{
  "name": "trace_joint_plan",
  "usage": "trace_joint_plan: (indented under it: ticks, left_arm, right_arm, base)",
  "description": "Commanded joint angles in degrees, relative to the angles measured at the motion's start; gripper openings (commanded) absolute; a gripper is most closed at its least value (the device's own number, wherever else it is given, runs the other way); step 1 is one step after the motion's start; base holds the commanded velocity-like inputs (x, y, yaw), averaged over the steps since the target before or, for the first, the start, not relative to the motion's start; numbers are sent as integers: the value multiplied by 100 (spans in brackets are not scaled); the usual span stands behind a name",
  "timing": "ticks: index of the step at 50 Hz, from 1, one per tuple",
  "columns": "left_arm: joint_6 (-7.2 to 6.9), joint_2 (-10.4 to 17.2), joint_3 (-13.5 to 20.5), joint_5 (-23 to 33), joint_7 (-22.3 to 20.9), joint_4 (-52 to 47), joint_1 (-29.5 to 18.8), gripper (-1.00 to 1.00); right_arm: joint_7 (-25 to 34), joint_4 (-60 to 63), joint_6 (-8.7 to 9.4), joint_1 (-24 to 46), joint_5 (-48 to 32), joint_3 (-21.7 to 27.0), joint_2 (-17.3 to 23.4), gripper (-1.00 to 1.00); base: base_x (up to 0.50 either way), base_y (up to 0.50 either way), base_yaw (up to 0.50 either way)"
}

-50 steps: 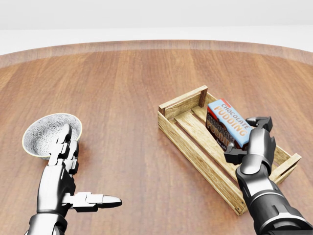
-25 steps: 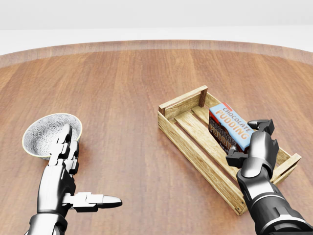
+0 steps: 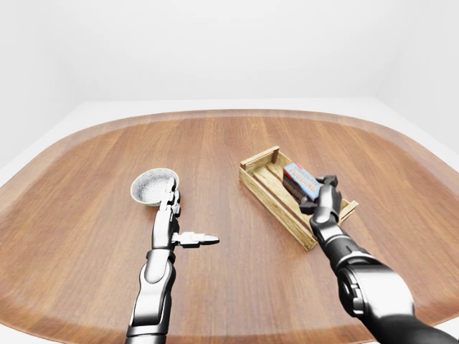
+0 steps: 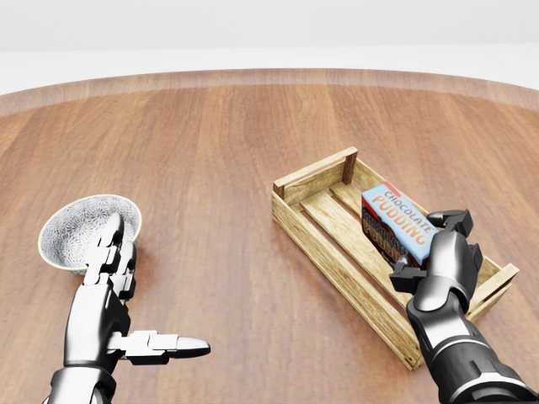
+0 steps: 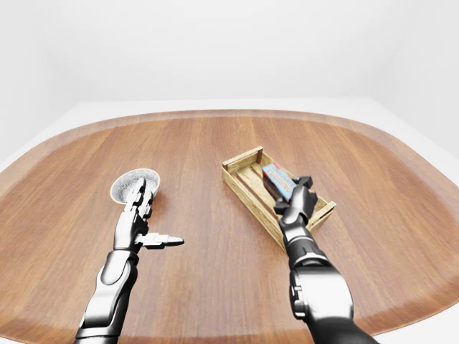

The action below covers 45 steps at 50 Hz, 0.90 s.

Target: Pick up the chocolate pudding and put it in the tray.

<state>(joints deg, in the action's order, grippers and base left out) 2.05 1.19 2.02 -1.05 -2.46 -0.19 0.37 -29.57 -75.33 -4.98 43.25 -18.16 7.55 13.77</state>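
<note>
Only the eye views show the rounded brown wooden table (image 3: 229,150) in a white room, the right hand (image 4: 444,252) closed on the blue chocolate pudding box (image 4: 396,220) in the slatted wooden tray (image 4: 333,231).

You have bright, even, diffuse light with no glare; shadows beneath the tray (image 4: 337,268) and bowl (image 4: 61,252) are faint and soft. Everything renders sharp; your eye views bow the table (image 3: 86,186) outline.
</note>
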Motion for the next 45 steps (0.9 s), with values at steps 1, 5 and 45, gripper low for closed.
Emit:
trace_joint_plan:
  ticks: [1,5,45]
  left_arm:
    - [-58,-13,13,-84,-82,32,-28,100]
    - [-46,-16,11,-82,-76,46,-29,100]
    - [-29,-15,5,-76,-86,47,-19,100]
  right_arm:
    - [-43,-87,-2,-125,-21,-22,-43,-100]
    - [-43,-67,-2,-71,-4,-13,-30,-100]
    - [-43,-145,-2,-249,-229,-44,-96,-100]
  base:
    - [0,0,0]
    - [0,0,0]
    - [0,0,0]
